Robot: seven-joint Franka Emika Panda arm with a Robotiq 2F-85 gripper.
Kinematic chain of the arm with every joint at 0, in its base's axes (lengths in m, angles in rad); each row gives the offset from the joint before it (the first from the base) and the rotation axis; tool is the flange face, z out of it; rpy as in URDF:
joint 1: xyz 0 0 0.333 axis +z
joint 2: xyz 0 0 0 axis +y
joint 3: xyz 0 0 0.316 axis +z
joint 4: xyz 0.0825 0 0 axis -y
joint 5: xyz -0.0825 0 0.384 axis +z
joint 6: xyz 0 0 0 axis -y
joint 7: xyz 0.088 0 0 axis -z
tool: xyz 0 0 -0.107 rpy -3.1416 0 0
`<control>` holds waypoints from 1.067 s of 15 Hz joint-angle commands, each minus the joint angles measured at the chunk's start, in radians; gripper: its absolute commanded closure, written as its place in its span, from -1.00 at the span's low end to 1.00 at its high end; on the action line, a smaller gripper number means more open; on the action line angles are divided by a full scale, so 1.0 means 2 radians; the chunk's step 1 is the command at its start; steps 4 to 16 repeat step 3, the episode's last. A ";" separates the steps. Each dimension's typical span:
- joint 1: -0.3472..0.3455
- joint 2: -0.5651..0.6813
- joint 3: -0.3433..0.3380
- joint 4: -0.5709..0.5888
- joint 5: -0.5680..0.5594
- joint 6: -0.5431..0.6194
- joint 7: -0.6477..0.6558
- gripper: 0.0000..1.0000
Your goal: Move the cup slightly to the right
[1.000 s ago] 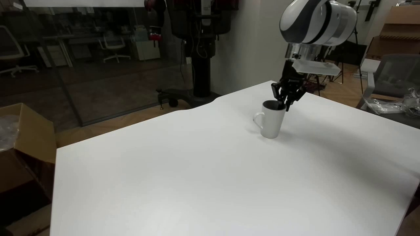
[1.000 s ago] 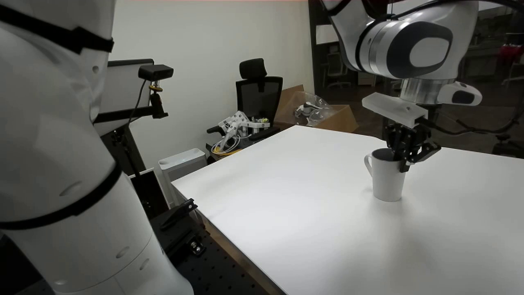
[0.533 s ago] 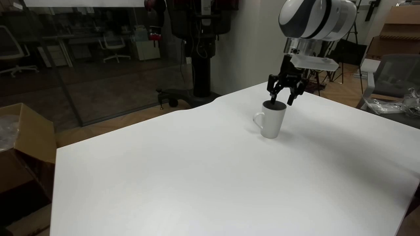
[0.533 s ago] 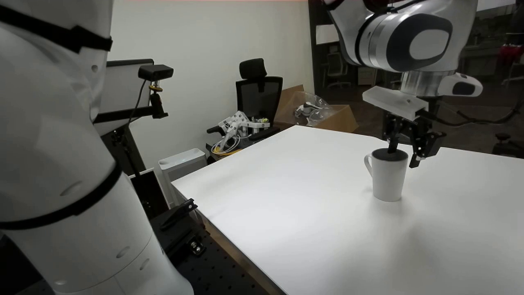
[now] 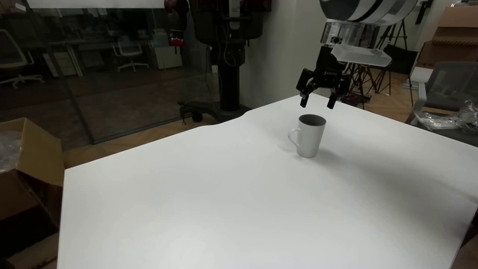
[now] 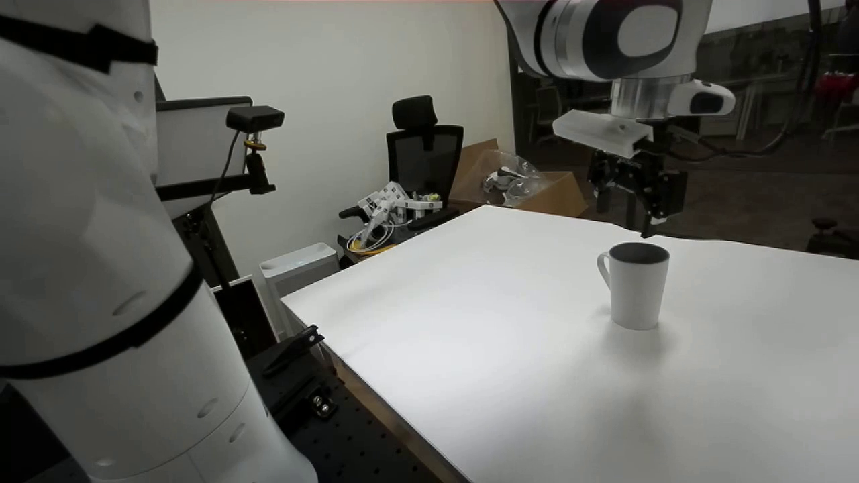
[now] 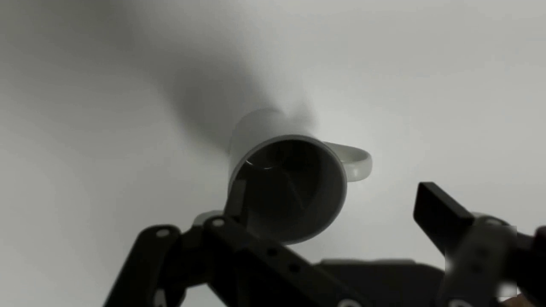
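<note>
Hovering over the white table (image 5: 179,190), my gripper (image 5: 317,105) holds its two fingers (image 5: 304,102) wide apart, and below them the cup (image 5: 309,139) stands upright on the tabletop, clear of me. Look around: in an exterior view a black office chair (image 6: 425,161) stands beyond the table edge, white mechanical parts (image 6: 391,208) piled at its seat, a cardboard box (image 6: 562,194) with clear plastic just beside it; in an exterior view a black wheeled stand (image 5: 228,87) rises past the far edge. Over to the wrist view, and it looks deep into the cup's dark inside, which the exterior views only skim, with the handle (image 7: 359,169) jutting right and one black finger blocking a piece of the rim (image 7: 294,137)! That overlap could pass for contact, but both exterior views settle it: my fingertips (image 6: 648,230) sit above the rim, a gap between.
</note>
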 commanded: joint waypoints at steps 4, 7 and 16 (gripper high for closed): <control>0.002 -0.009 -0.001 -0.009 -0.002 -0.001 0.002 -1.00; 0.002 -0.009 -0.001 -0.009 -0.002 -0.001 0.002 -1.00; 0.002 -0.009 -0.001 -0.009 -0.002 -0.001 0.002 -1.00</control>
